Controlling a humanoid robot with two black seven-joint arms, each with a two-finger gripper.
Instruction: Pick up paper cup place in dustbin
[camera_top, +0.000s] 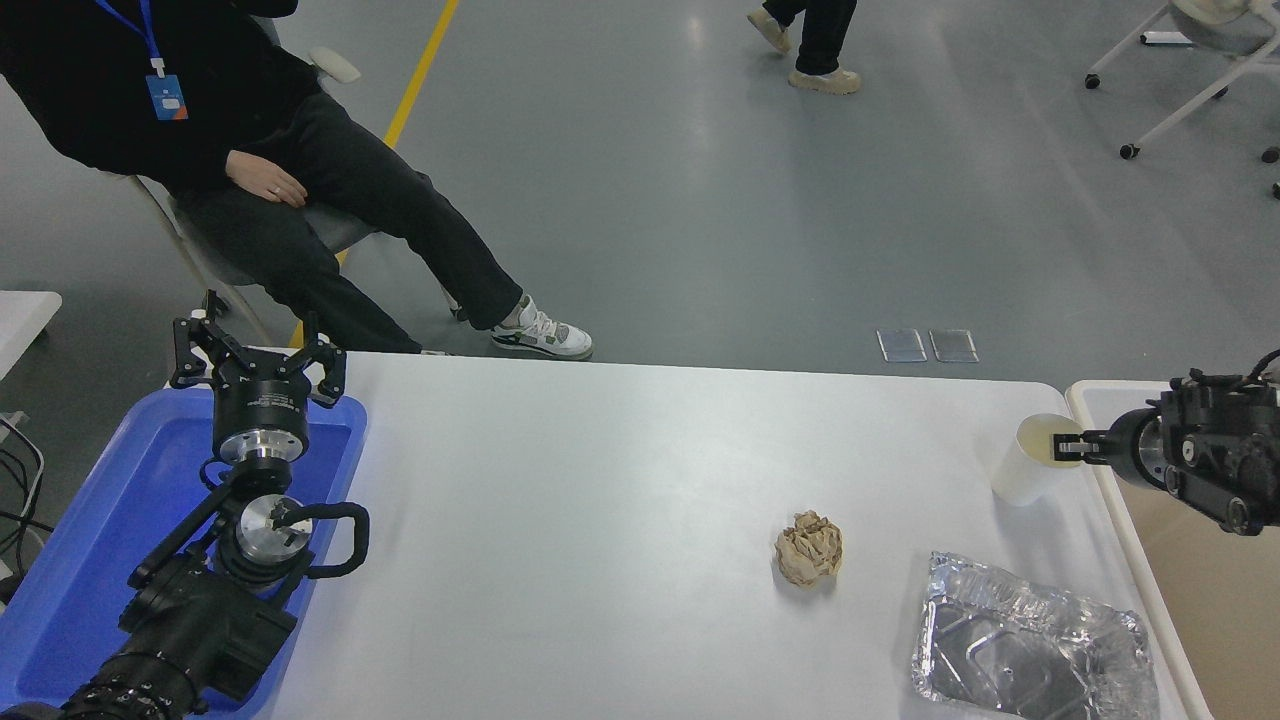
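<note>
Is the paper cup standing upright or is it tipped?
Upright. The paper cup stands near the dustbin, mouth up, cream inside showing. The right claw is at its rim.

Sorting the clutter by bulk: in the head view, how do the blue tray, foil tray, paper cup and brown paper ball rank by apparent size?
1. blue tray
2. foil tray
3. paper cup
4. brown paper ball
</note>
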